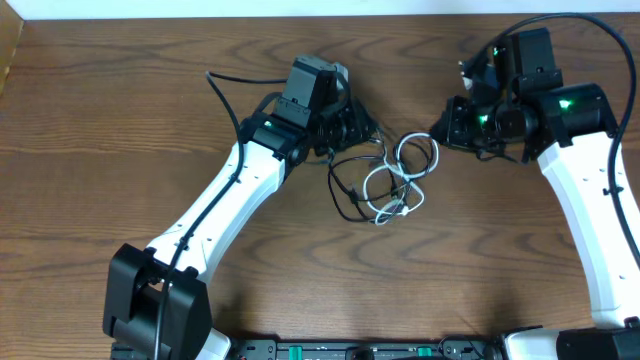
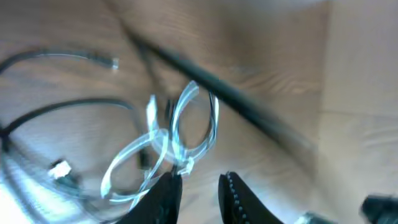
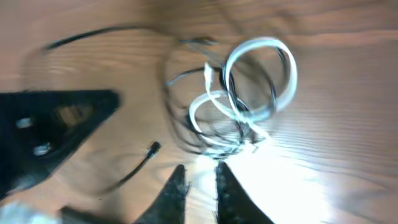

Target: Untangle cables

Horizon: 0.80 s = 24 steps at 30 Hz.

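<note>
The white cable and the black cable lie in a tangle in the middle of the brown desk, between the two arms. The white one makes a few round loops. The black one winds through and around them. One black plug end sticks out, away from the pile.

The left hand is well above the desk, just beside the tangle. Its two fingers are a little apart. Only wood shows in the gap, so it is grasping nothing. A white plug end sits right at the tip of one finger. The picture is too blurry to tell if they touch.

The right hand is on the other side of the tangle, near it. Its fingers have a thin gap, and nothing is in it.
</note>
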{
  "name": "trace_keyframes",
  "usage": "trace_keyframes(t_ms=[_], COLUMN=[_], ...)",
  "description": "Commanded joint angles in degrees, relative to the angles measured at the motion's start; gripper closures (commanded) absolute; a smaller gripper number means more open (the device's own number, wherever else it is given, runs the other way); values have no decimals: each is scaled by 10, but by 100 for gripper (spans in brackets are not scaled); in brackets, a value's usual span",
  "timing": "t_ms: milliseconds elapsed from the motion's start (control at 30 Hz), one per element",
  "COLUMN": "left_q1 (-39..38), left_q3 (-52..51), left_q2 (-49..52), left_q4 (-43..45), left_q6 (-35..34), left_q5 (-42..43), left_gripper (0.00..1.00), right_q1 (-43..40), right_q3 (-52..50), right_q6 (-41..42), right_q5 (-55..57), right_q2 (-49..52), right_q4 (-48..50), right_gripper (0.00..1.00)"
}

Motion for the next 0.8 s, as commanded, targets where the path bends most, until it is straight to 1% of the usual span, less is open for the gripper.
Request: trace_keyframes(t_ms=[0,167,267,333,467,500,633,767], left_q1=[4,13,14,14,12,12,10,9], left_q3=[3,3,3,3,3,3,3,3], left_q2=[5,14,19,20,20,20,21,24], left_q4=[-48,-109,-137,-147,-135,-133,-129,-119], left_q6=[44,45,77,95,136,136,144,164], left_q5=[-31,-29,-29,-24,2,3,1,1], left_gripper=[75,75,75,75,73,71,65,62], right_q1=[-1,2,2,2,5,7,21,39], right_q3=[-32,-83,-109,-127,-154,-156,-157,-157], right_q6=[0,0,0,0,0,0,0,-14], right_q5=[66,66,67,70,70,70,65,62], right_q2=[-10,-2,2,5,27,34,81,125], right_q4=[-1,32,62,90,145,150,158,169], right_gripper=[83,77,75,71,70,70,69,68])
